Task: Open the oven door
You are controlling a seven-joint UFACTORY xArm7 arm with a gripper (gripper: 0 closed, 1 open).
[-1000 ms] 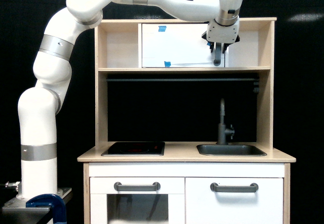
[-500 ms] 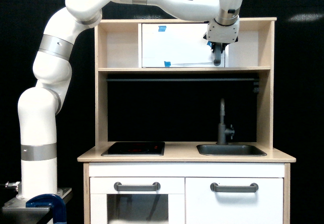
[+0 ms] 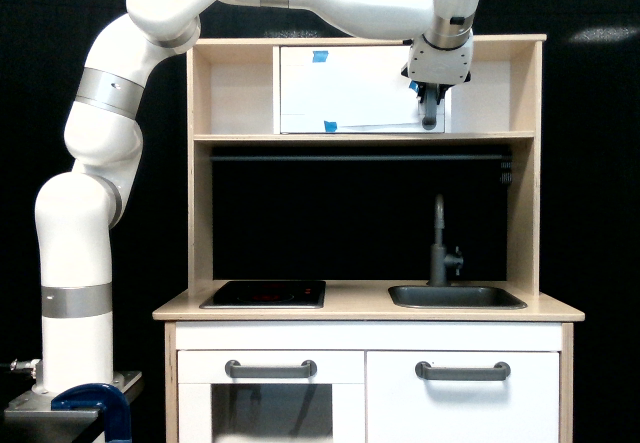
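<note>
Tool (image 3: 429, 103) narrowed around the grey bar handle (image 3: 429, 119) at the oven door (image 3: 350, 88) right edge; door shut.

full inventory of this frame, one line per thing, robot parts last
oven door: 1, white with blue tape pieces, upper shelf of the play kitchen
door handle: 1, grey vertical bar, at the door's edge on the exterior view's right
play kitchen: 1, light wood frame with white fronts, centre
rail: 1, dark, under the upper shelf
hob: 1, black, counter, exterior view's left
sink: 1, dark grey, counter, exterior view's right
tap: 1, dark grey, behind the sink
lower doors: 2, white, grey horizontal handles; windowed, plain
clamp: 1, blue, by the arm's base
arm: 1, white with silver bands, exterior view's left, reaching over the top
hand: 1, white and dark, at the door handle; grip cannot be told
</note>
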